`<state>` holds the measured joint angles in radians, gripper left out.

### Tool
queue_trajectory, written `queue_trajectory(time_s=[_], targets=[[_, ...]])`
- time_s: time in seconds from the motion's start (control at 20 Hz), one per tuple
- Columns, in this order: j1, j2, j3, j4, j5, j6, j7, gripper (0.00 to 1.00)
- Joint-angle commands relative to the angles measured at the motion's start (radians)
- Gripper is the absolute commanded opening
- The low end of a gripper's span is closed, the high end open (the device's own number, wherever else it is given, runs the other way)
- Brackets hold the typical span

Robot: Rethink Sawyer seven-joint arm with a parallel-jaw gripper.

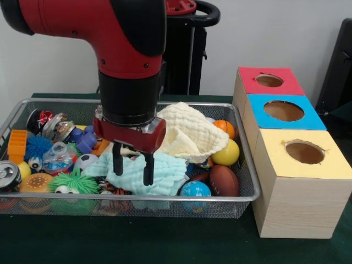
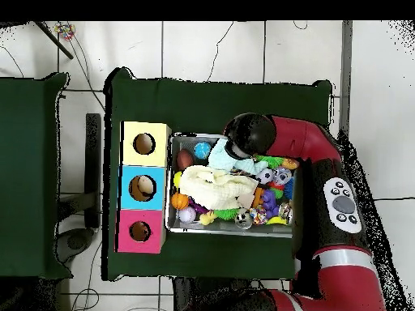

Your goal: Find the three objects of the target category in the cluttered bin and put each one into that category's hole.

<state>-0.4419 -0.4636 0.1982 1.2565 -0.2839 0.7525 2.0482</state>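
Green cloth covers the table (image 1: pixel 165 242), where a wire-mesh bin (image 1: pixel 248 181) sits beside a row of three wooden boxes, each with a round hole in a coloured top: yellow box (image 1: pixel 303 151), blue box (image 1: pixel 283 111), red box (image 1: pixel 269 81). Over the bin's middle hangs the gripper (image 1: pixel 133 164), its two black fingers (image 1: pixel 148 169) spread apart and empty, tips resting on or just above a crumpled pale blue cloth (image 1: pixel 165 171); contact cannot be made out. A cream quilted cloth (image 1: pixel 190 132) lies bunched just behind, draped over other toys. Round things crowd the bin's box side: a smooth yellow ball (image 1: pixel 226 153), a small basketball (image 1: pixel 223 127), a brown football (image 1: pixel 224 180) and a glossy globe ball (image 1: pixel 194 190) against the front wall. At the other end lie a green spiky toy with googly eyes (image 1: pixel 72 183), a blue spiky ball (image 1: pixel 37 147), a burger toy (image 1: pixel 35 183), a soccer ball (image 1: pixel 84 161) and a metal can (image 1: pixel 8 175). From overhead, the bin (image 2: pixel 172 182) touches the boxes' side.
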Motion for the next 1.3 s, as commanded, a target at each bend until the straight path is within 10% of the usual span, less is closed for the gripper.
queue_trajectory(time_s=[0.05,0.5,1.2,1.25,1.3], targets=[[-0.021,0.081,0.05,0.147,0.019,0.04,-0.023,1.0],[-0.016,0.043,0.026,0.244,0.047,0.109,0.009,1.0],[0.039,0.091,-0.052,0.259,-0.043,-0.165,0.095,1.0],[0.045,0.089,-0.058,0.258,-0.046,-0.178,0.098,0.0],[0.054,0.088,-0.072,0.256,-0.044,-0.177,0.109,0.0]])
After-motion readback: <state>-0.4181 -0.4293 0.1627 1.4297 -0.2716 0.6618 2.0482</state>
